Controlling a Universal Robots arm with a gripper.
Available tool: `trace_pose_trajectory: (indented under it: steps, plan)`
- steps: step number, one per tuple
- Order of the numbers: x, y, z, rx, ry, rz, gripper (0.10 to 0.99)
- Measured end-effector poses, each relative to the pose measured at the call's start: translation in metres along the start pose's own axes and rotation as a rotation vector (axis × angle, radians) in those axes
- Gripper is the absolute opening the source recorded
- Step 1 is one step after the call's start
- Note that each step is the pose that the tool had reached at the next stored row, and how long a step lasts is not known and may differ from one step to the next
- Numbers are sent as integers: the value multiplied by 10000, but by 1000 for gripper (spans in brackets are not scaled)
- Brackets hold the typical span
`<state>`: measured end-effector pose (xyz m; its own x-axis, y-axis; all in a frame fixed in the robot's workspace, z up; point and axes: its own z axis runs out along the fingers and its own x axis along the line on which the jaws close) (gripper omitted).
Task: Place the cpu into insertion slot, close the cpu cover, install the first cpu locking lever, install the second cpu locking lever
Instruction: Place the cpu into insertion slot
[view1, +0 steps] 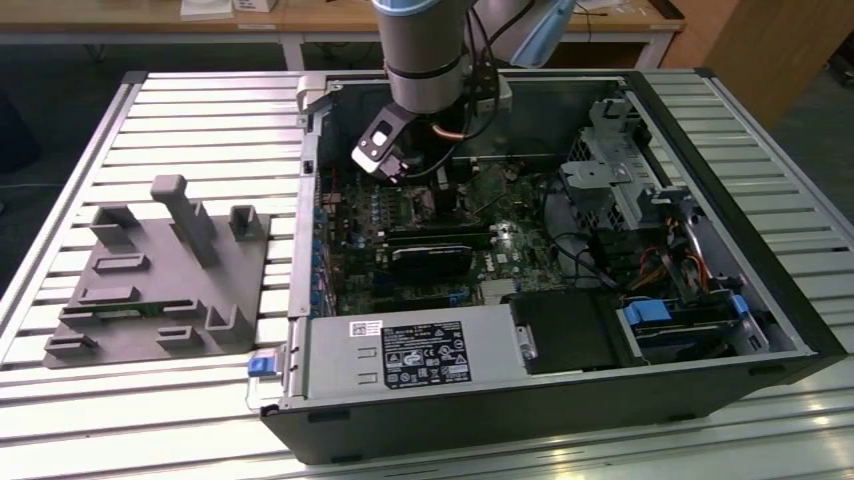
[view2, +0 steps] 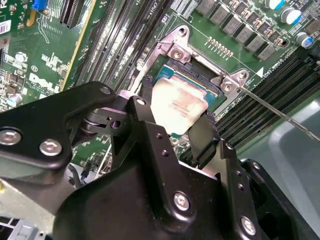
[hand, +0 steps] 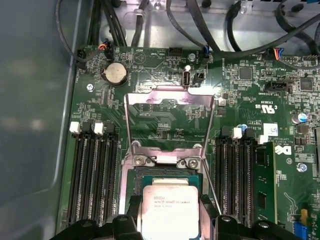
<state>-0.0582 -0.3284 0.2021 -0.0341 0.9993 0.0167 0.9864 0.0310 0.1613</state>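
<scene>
Cpu (view2: 177, 107) clamped between my gripper (view2: 175, 119) fingers, right over insertion slot (view2: 184, 79); whether seated, can't tell. Cpu cover (hand: 170, 94) stands open, hinged back beyond slot over motherboard (hand: 165, 65). Memory slots (hand: 92, 175) flank socket. Board inside open computer case (view1: 787, 300) on slatted metal bench (view1: 200, 110); grey fixture (view1: 160, 280) beside case.

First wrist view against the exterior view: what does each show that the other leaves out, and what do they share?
First wrist view, close up: the cpu gripped by the gripper over the insertion slot, with the cpu cover swung open. Exterior view, wider: the arm, the whole computer case and a grey fixture on the exterior view's left. Shared: the green motherboard.
</scene>
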Motion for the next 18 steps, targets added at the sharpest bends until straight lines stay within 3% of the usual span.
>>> trace_pose_trajectory:
  steps: [18]
  plan:
    - [52,-5,84,-2,-19,114,537]
